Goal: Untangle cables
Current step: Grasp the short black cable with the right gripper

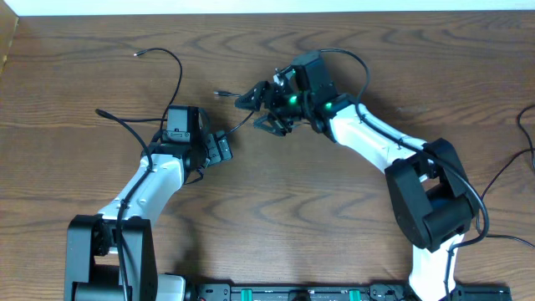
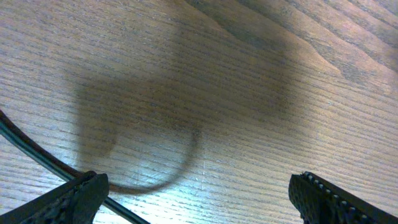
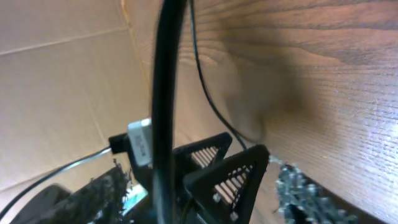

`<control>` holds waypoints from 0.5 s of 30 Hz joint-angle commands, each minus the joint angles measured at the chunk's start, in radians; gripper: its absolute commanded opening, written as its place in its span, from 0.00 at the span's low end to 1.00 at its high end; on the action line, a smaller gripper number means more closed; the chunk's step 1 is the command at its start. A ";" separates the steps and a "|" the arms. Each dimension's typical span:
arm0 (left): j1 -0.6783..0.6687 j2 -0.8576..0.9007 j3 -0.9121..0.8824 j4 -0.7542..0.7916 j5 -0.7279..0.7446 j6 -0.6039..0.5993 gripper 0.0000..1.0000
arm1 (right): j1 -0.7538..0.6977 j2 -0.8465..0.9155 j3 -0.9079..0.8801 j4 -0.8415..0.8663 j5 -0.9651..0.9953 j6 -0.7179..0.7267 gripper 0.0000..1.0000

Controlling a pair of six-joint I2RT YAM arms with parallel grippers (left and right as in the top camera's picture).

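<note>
— Where are the cables [image 1: 180, 73]?
— Loose on the table [image 1: 100, 201], mostly around the left arm. One plug tip [image 1: 221, 94] lies near the right gripper [image 1: 261, 111].
— Its jaws?
— Open; cannot tell whether they are moving. A blurred thick wire [image 3: 165, 93] crosses the wrist view beside the lattice fingers [image 3: 231, 177] and a pale part of the left gripper.
— Left gripper [image 2: 196, 190]?
— Jaws spread wide, only the tips in frame; a thin cord [image 2: 37, 149] passes under one

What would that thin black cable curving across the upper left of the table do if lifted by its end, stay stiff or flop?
Probably flop: the cable lies in a loose, uneven curve on the table. It looks very thin, so it is likely light. Its small plug tip would likely dangle and swing.
</note>
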 commanded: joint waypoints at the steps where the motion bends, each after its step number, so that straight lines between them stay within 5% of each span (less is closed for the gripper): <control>1: 0.002 -0.004 0.000 -0.004 -0.002 0.009 0.98 | 0.029 -0.001 0.000 0.002 0.111 0.031 0.57; 6: 0.002 -0.004 0.000 -0.004 -0.002 0.009 0.98 | 0.055 -0.001 0.000 0.004 0.244 0.159 0.03; 15: 0.002 -0.004 0.000 -0.004 -0.002 0.009 0.98 | 0.105 -0.001 0.000 0.084 0.502 0.172 0.01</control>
